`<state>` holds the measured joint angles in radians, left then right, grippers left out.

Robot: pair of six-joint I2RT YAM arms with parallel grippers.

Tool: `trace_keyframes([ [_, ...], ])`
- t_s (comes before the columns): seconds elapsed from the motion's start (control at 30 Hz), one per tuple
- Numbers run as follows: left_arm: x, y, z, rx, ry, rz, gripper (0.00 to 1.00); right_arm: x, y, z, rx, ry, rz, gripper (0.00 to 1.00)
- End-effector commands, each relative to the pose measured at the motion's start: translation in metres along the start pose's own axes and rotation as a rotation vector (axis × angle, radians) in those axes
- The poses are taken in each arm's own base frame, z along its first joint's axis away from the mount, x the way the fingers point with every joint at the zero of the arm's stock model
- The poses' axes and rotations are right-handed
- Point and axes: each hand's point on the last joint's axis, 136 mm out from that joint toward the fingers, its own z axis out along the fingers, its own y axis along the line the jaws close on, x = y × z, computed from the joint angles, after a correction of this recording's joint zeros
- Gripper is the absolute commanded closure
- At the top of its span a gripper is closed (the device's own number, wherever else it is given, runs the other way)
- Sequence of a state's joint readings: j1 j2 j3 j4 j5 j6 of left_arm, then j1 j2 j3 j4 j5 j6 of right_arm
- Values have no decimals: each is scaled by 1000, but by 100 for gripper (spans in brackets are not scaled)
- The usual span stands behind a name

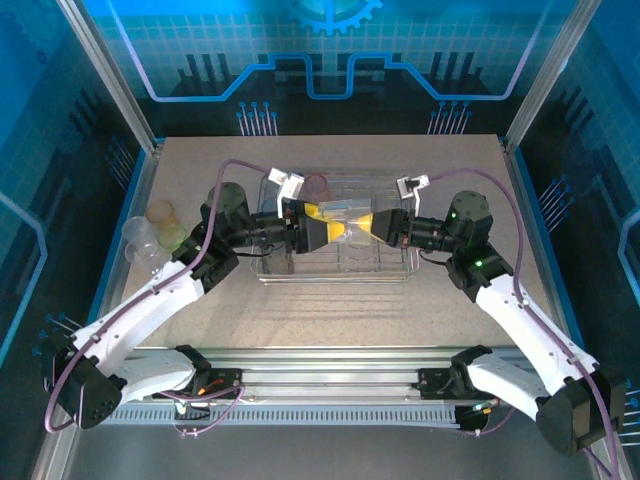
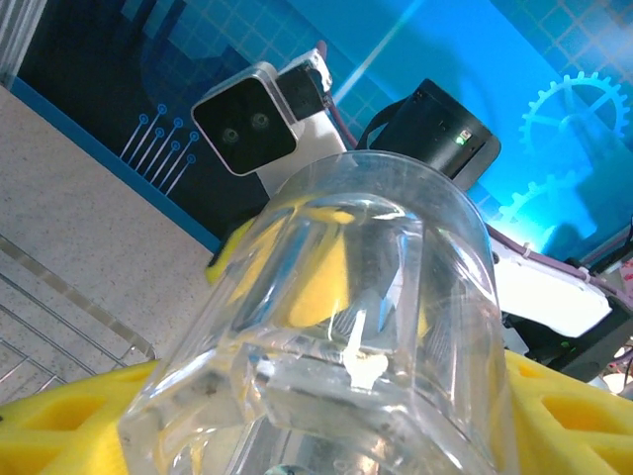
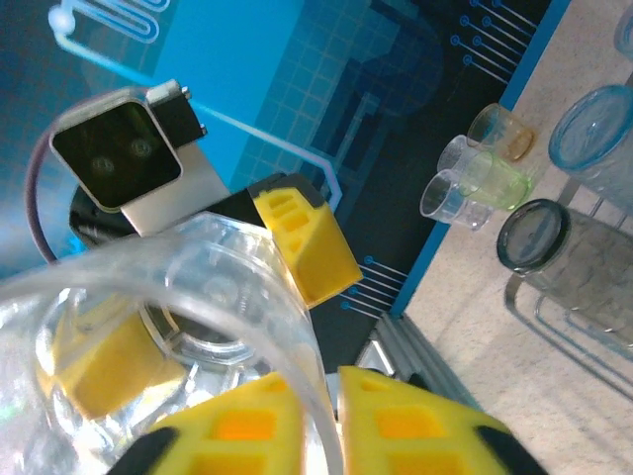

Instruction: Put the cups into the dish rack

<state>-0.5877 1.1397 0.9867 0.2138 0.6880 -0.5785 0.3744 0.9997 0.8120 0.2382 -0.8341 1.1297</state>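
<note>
Over rack (image 1: 400,272), left end effector (image 1: 330,232) clasping clear cup (image 2: 356,327)

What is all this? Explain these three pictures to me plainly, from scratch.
These are two robot arms bolted to a table. One picture looks down from above. The other two come from small cameras on each arm's wrist. Each arm ends in a yellow-fingered pincer. Over the wire dish rack, the left pincer and the right pincer meet around one clear cup. The right one pinches the cup's wall at the rim. The left one's fingers flank its base, though I cannot tell whether they grip it. A few loose cups stand at the table's left. A grey cup and a blue cup sit in the rack.
</note>
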Motion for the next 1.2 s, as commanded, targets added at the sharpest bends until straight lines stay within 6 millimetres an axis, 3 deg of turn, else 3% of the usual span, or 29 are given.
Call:
trace_keyframes([
  [0.0,-3,-9,2,22,13,0,65,2,-1,1,12,-15,-30,58],
  [0.17,-3,3,-6,-85,-3,13,69,-4,-21,-22,210,-91,-71,45],
  [0.3,-10,36,-27,-356,-48,5,66,-8,-57,-76,573,-193,-60,43],
  [0.47,-8,77,-49,-676,53,-29,68,-16,-63,-123,611,-365,15,40],
  [0.6,-11,95,-57,-839,130,-28,69,-16,-67,-148,616,-475,43,40],
  [0.83,-13,121,-57,-1025,272,25,69,-18,-64,-167,636,-548,-23,40],
  [1.17,17,170,-39,-1223,538,61,68,-12,-71,-178,733,-530,-72,38],
])
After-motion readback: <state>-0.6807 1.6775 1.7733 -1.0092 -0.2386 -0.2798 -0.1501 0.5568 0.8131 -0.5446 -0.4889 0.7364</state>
